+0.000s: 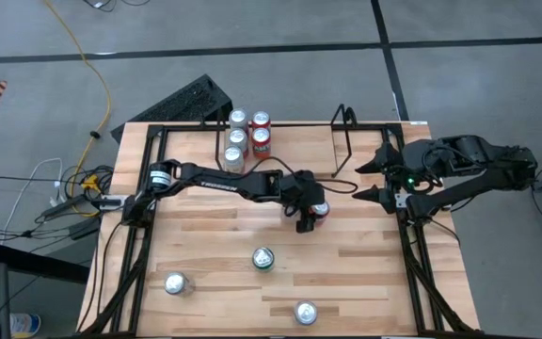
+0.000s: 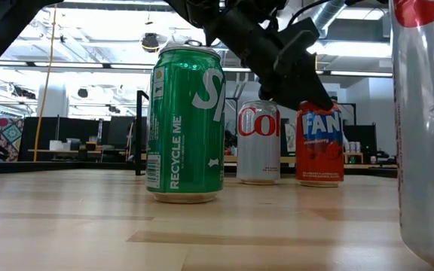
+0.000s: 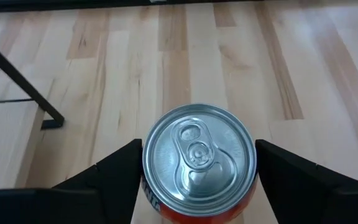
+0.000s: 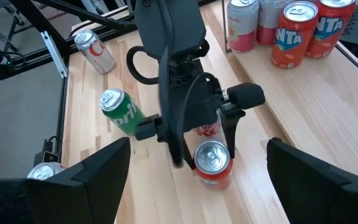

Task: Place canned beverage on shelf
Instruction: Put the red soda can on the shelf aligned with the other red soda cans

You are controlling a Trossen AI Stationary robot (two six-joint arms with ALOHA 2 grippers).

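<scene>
The worktop (image 1: 346, 273) is mine to clear: five cans already stand in the shelf (image 1: 252, 141), four wait loose besides the red one. My left pincer (image 1: 310, 218) straddles the red can (image 3: 199, 163) mid-worktop, fingers narrowing beside its sides, grip not yet sure. My right pincer (image 1: 376, 179) waits wide at the edge.
</scene>
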